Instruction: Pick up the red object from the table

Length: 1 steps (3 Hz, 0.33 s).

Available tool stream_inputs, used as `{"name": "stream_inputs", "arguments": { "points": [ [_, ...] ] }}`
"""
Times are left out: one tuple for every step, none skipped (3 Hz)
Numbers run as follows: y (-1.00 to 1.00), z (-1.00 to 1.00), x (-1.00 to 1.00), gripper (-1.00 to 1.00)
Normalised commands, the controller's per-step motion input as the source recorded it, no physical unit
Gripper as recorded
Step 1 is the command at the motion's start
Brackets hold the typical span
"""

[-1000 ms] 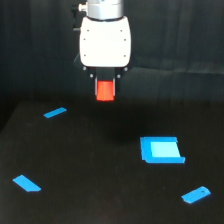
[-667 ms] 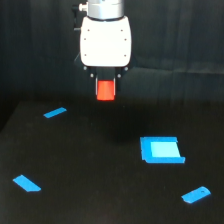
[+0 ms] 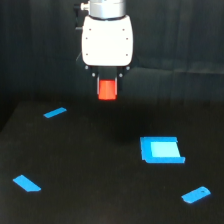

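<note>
In the exterior view, I see my end effector point(image 3: 107, 86) clamped on the red object point(image 3: 107, 90), held well above the black surface point(image 3: 100, 170) at twelve o'clock. Flat blue pieces lie below; the largest blue square point(image 3: 161, 150) sits toward four o'clock.

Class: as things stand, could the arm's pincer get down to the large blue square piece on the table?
Probably not for grasping: the pincer is already shut on the red block, held above the table. The path down to the blue square piece looks unobstructed, though.
</note>
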Motion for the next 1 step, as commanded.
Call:
{"name": "stream_inputs", "arguments": {
  "points": [
    [0.0,0.09,-0.05,-1.0]
  ]
}}
